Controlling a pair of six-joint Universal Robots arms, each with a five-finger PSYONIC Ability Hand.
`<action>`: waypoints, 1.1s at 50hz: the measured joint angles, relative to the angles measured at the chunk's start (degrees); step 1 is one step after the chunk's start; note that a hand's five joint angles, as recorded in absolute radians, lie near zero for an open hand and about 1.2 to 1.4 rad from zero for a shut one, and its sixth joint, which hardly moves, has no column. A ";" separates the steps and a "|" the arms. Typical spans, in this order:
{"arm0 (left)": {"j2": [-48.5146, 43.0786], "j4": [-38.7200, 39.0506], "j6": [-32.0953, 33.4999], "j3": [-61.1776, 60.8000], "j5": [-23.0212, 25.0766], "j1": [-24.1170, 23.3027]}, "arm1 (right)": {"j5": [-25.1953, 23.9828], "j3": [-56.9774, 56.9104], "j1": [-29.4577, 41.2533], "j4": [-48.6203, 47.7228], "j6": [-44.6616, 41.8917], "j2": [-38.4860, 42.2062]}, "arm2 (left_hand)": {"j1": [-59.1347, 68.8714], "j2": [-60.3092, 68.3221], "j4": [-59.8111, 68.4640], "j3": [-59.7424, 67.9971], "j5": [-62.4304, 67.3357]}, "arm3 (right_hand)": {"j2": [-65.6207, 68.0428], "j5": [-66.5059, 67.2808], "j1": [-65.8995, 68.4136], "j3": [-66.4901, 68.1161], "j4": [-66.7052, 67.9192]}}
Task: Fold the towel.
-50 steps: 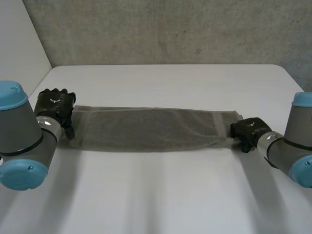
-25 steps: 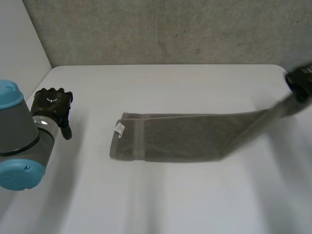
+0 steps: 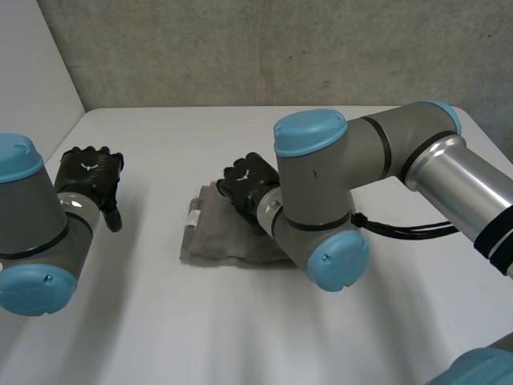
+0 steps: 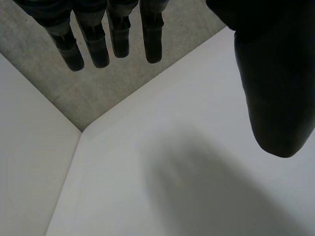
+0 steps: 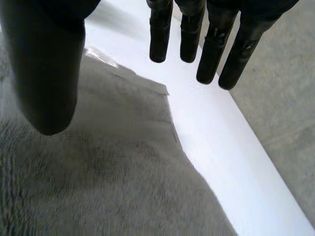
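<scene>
Fingers (image 5: 211,49) of the right hand (image 3: 248,186) hang straight and spread over the towel (image 3: 215,239), pinching nothing (probably letting the fold settle); it lies apparently doubled on the table (image 3: 160,321). The left hand (image 3: 90,178) hovers aside, fingers relaxed, empty.

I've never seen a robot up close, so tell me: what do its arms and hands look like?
The left arm and right arm are thick grey cylinders with round light-blue caps. The left hand and right hand are black, with a small white mark on the back.
</scene>
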 measured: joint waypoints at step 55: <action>-0.85 0.87 0.09 1.78 0.05 -8.13 | -13.88 52.75 -28.62 -19.99 17.71 -24.23 | 0.00 -0.02 0.00 0.00 0.00 | 48.17 54.16 49.41 53.63 54.13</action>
